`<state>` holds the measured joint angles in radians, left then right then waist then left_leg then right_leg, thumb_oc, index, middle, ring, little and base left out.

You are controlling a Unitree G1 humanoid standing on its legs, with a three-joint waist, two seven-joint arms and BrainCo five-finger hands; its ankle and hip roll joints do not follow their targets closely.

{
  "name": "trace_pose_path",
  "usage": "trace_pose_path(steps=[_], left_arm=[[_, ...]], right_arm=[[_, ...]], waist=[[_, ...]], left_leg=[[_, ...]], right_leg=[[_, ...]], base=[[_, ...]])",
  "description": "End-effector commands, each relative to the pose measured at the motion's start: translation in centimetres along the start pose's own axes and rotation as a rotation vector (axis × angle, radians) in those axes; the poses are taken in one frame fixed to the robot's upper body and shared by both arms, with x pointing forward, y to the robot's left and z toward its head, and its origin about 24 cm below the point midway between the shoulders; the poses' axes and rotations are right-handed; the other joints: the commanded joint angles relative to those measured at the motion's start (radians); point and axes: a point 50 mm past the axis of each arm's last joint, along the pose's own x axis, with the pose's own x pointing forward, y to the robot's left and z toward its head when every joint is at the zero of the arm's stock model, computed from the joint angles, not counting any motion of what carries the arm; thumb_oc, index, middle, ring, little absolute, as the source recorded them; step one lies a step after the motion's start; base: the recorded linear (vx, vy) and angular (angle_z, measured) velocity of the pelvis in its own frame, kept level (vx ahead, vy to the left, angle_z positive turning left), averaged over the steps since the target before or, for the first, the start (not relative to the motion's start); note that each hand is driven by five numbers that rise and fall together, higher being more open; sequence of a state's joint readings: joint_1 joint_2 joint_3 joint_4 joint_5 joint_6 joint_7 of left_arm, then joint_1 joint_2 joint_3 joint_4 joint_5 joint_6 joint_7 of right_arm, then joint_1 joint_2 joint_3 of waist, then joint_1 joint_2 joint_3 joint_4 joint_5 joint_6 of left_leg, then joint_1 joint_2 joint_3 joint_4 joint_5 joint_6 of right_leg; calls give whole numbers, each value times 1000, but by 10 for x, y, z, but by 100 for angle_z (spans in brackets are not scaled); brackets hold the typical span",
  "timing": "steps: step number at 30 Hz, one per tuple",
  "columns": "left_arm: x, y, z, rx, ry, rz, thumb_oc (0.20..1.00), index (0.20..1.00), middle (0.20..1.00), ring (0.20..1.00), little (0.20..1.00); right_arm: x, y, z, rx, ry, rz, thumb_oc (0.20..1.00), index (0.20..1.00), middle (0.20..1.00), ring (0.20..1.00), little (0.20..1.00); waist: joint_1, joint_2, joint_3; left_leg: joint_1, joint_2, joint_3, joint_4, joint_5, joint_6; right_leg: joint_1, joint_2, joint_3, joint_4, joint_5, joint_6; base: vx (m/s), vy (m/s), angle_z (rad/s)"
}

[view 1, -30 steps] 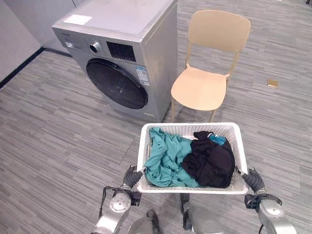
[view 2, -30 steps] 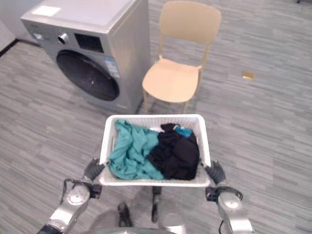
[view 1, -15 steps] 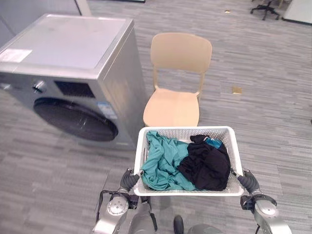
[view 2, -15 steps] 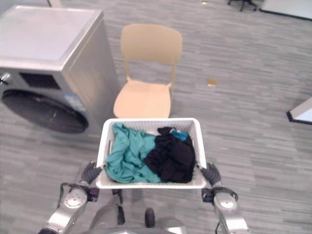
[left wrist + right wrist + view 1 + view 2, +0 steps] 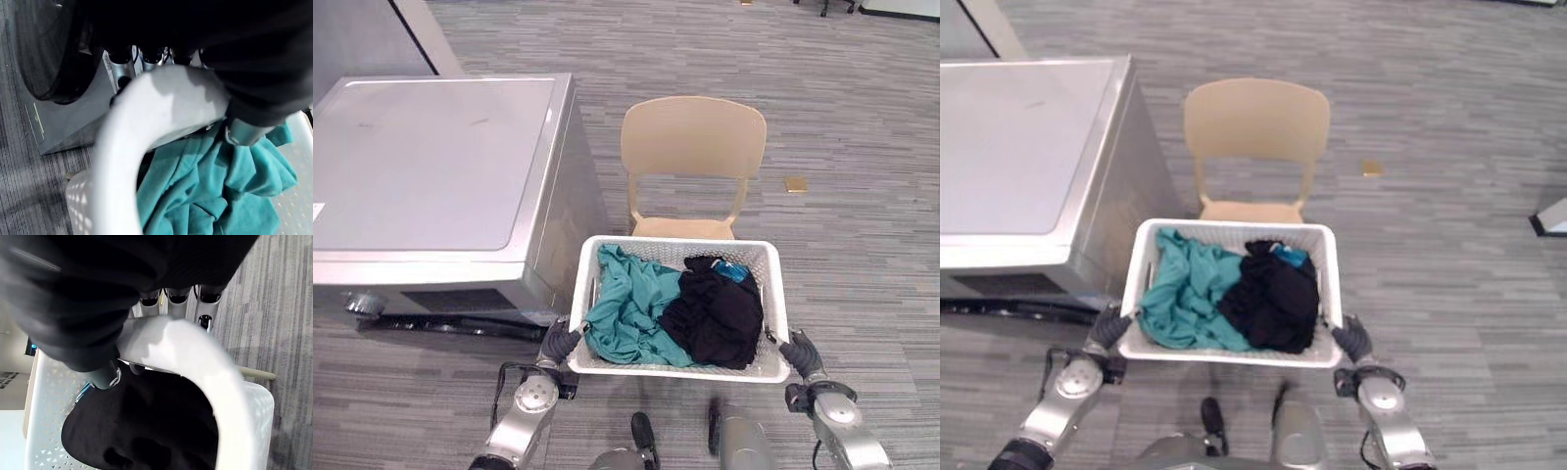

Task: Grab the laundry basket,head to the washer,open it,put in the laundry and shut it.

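You hold the white laundry basket [image 5: 677,364] in front of you, carried above the floor [image 5: 862,245]. Your left hand [image 5: 558,342] is curled around the basket's rim at its left end, and your right hand [image 5: 800,352] is curled around the rim at its right end; in each wrist view the fingers [image 5: 120,55] wrap over the thick white edge. Inside the basket lie a teal cloth [image 5: 631,315] on the left side and a black cloth [image 5: 717,315] on the right side, touching each other in the middle, with a small blue piece [image 5: 734,270] at the far right corner.

The washer [image 5: 440,196] stands to your left, and you see mostly its grey top; its front right corner is just beside the basket's left edge. The beige chair [image 5: 693,147] stands directly behind the basket, and the far rim of the basket covers part of its seat. To your right the floor is open, with a small yellow object [image 5: 795,184] lying well apart from the chair.
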<state>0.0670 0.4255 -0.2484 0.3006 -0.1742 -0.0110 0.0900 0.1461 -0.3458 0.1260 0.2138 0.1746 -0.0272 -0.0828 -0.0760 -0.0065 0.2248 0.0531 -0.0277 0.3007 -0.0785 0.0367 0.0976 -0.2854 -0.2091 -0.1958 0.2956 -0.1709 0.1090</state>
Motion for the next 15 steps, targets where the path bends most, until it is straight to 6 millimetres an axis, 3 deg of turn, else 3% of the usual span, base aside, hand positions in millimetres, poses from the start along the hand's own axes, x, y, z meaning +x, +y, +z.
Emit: trace_pose_path(steps=[1, 7, 15], left_arm=[[3, -9, 28, -113, -179, 5, 200, 200, 200, 200, 200], [12, -12, 23, -90, -140, 34, 200, 200, 200, 200, 200], [33, -22, 32, -75, -130, 84, 200, 200, 200, 200, 200]], right_arm=[[4, 2, 26, 18, -147, 69, 200, 200, 200, 200, 200], [12, 13, 23, -45, -124, 85, 200, 200, 200, 200, 200], [30, 33, 35, -80, -161, 79, 200, 200, 200, 200, 200]], waist=[[-4, -17, -42], [4, -11, -74], [-2, 7, -53]], left_leg=[[-63, 96, 13, 11, -9, -141], [-47, 105, 16, -9, -7, -156], [-88, 114, 16, -9, 4, -165]], right_leg=[[231, 38, 20, -135, 60, 49], [294, 51, -5, -236, 76, 44], [264, 61, 2, -262, 90, 44]], base=[[70, -53, 43], [92, -79, 1], [-14, -17, -12]])
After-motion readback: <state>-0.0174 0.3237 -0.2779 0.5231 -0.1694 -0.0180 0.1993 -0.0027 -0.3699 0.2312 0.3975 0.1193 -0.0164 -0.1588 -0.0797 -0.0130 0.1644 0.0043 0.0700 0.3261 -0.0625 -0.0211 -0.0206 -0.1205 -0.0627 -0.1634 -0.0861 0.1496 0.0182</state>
